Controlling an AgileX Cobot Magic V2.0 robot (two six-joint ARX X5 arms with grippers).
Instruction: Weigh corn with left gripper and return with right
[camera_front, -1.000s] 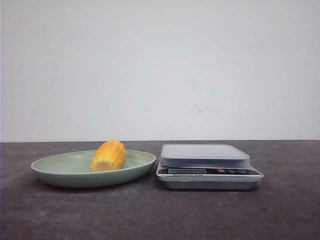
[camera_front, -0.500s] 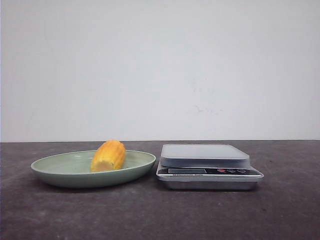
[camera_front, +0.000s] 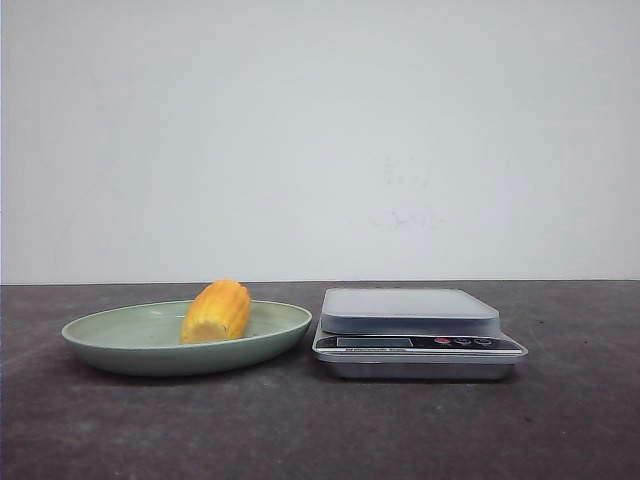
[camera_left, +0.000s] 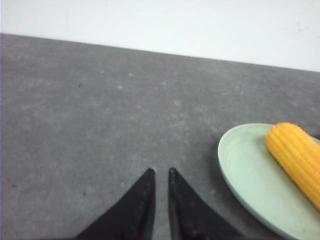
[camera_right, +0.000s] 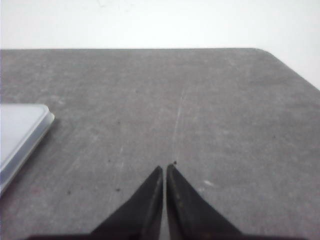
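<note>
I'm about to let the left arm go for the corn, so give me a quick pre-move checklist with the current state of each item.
1. Corn lies on the green plate, untouched: ok.
2. Scale platform bare: ok.
3. Left gripper fingertips nearly together, empty; must open before grasping: not ok.
4. Right gripper closed, empty, beside the scale: ok.
5. Scale display reading: cannot tell.
</note>
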